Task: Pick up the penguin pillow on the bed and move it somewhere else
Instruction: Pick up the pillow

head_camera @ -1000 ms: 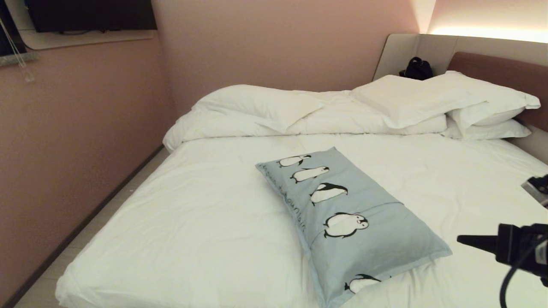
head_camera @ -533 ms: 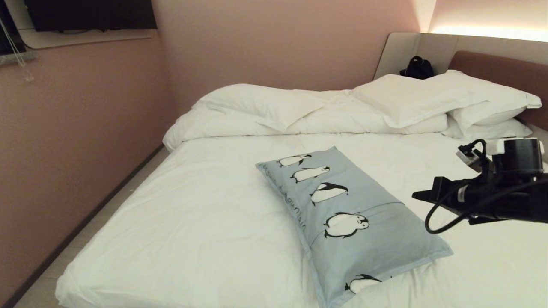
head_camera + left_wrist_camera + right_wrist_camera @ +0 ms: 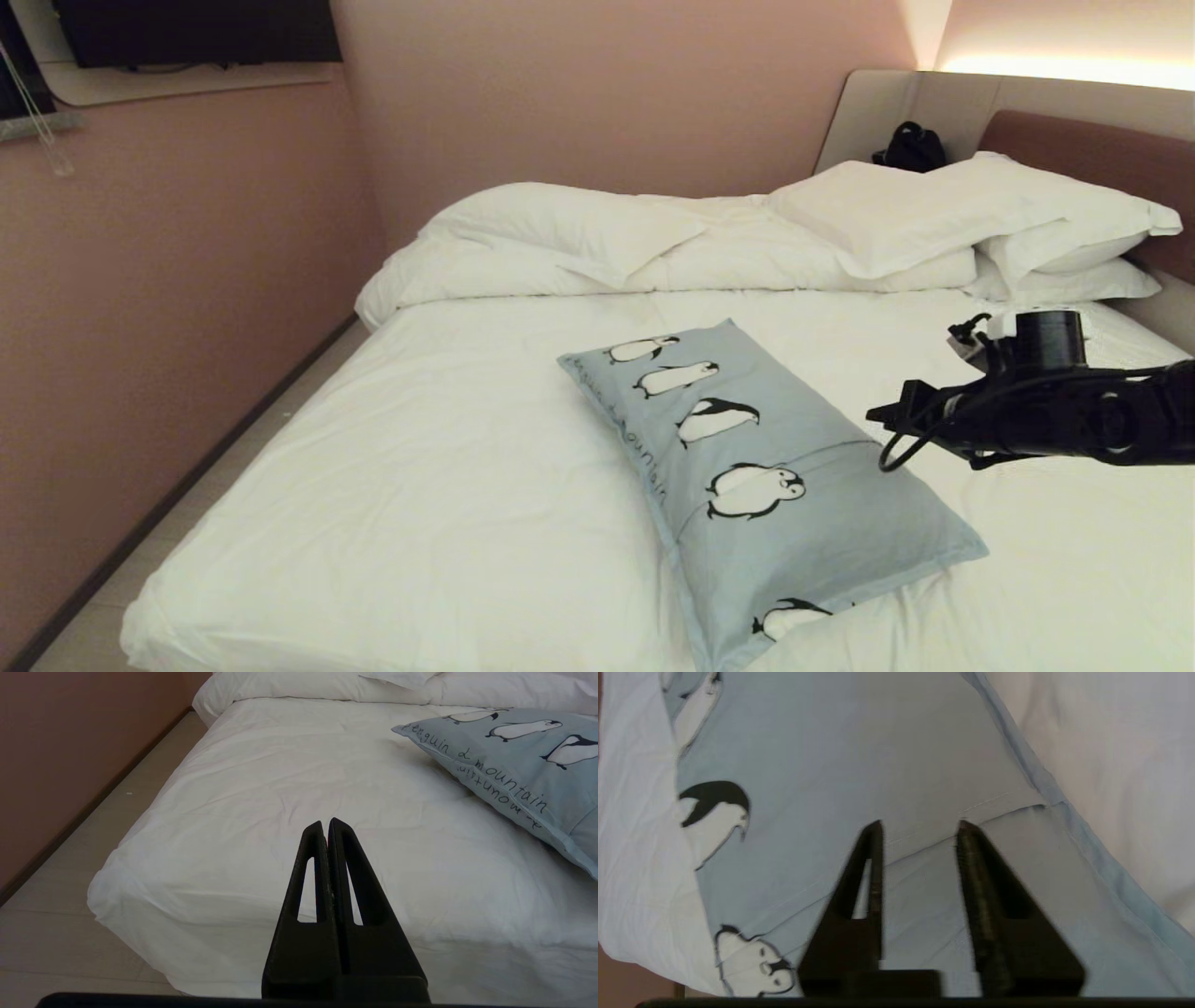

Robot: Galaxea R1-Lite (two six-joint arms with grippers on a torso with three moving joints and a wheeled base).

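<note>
The right gripper (image 3: 920, 828) is seen above the penguin pillow (image 3: 896, 765), its two black fingers (image 3: 871, 858) held apart with a clear gap between them; nothing is gripped. In the head view the right gripper (image 3: 882, 415) is carried on a black arm that enters from the right edge and is stretched level over the bed (image 3: 420, 485), with its tips at the pillow's right-hand edge; contact with the fabric cannot be determined.

The penguin pillow (image 3: 747, 467) is laid flat and diagonally on the white sheet, near the foot of the bed, with a row of black-and-white penguins along its length and dark cursive lettering along its left edge.

The left gripper (image 3: 327, 828) is shown in its wrist view with fingers pressed together, held low off the near corner of the bed, well apart from the penguin pillow (image 3: 514, 751).

Beyond the pillow, a folded white duvet (image 3: 579, 243) and white pillows (image 3: 934, 219) are ranged along the far side, against a brown headboard (image 3: 1092, 154). A small black bag (image 3: 910, 147) is set on the ledge behind them.
</note>
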